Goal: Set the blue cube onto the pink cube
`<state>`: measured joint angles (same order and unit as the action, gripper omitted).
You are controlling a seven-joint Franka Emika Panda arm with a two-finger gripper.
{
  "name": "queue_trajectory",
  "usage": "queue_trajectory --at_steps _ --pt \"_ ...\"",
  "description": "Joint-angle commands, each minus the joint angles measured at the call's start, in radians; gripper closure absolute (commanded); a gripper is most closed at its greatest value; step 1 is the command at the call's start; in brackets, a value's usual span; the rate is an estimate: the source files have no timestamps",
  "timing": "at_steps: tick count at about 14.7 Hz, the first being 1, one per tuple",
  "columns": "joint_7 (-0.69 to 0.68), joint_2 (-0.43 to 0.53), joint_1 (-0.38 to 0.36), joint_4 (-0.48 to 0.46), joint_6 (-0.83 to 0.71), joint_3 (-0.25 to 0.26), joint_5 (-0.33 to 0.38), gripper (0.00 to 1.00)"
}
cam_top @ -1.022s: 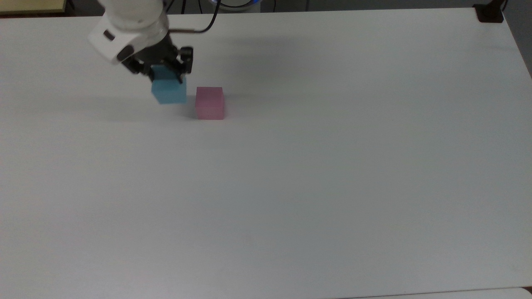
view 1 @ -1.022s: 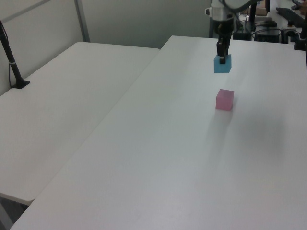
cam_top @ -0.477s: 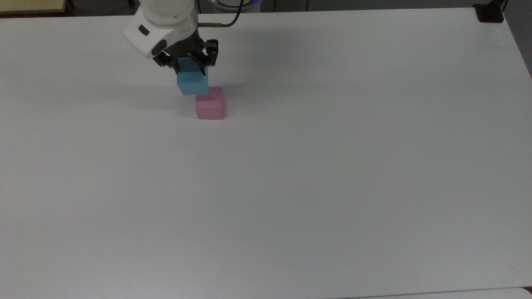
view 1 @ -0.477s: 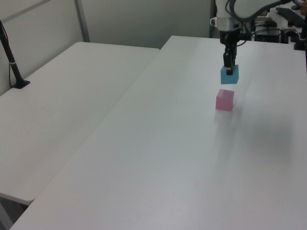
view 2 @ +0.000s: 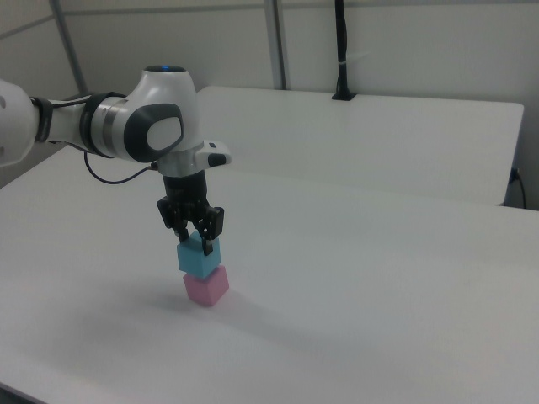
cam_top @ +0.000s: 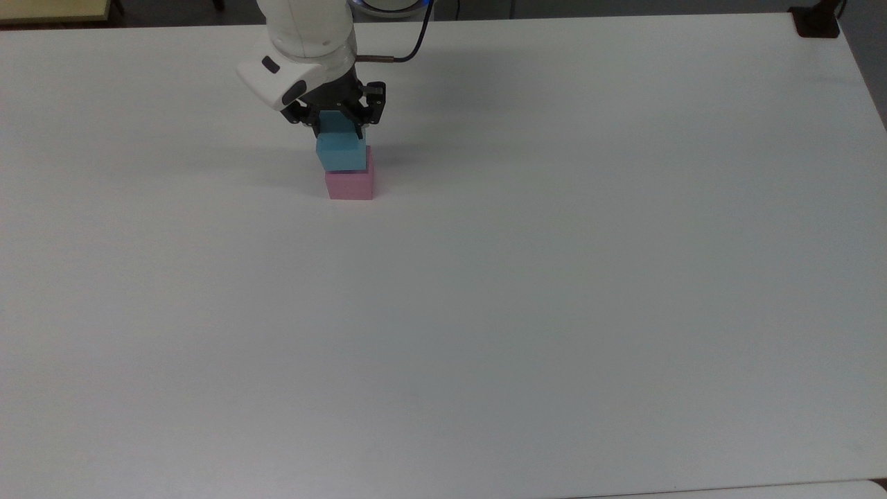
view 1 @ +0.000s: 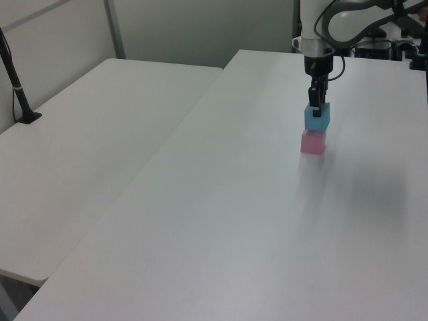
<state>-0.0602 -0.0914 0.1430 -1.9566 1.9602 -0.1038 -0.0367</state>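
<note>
The blue cube is directly above the pink cube, which rests on the white table. From the right view the blue cube looks to be touching the pink cube's top, slightly offset. My gripper points down and is shut on the blue cube's upper part, one dark finger on each side.
A second white table adjoins on the left view's left. A black post stands clamped there. A black clamp sits at the top view's upper right corner.
My gripper carried the blue cube rightward in the top view, from beside the pink cube to over it, and lowered it onto the pink cube's top.
</note>
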Motion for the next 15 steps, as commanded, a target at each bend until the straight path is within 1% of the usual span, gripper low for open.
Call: queue_trajectory --at_steps 1,2,3,4,6,7,8,11,12,15 --pt "0.031 0.022 -0.025 -0.044 0.058 0.007 -0.009 0.46" --pt "0.036 0.022 -0.026 -0.045 0.059 0.006 -0.017 0.43" --pt "0.036 0.019 -0.029 -0.045 0.060 0.006 -0.019 0.39" --pt "0.036 0.015 -0.029 -0.042 0.060 0.006 -0.019 0.32" --pt "0.037 0.009 -0.029 -0.039 0.059 0.007 -0.019 0.10" --pt "0.039 0.007 -0.029 -0.039 0.059 0.007 -0.019 0.06" --pt "0.043 0.007 -0.028 -0.036 0.059 0.006 -0.020 0.03" --pt "0.048 0.018 -0.020 -0.018 0.040 0.006 -0.017 0.00" --pt "0.063 0.021 -0.019 0.005 0.004 0.006 -0.014 0.00" --pt "0.106 0.056 -0.002 0.140 -0.194 0.010 0.000 0.00"
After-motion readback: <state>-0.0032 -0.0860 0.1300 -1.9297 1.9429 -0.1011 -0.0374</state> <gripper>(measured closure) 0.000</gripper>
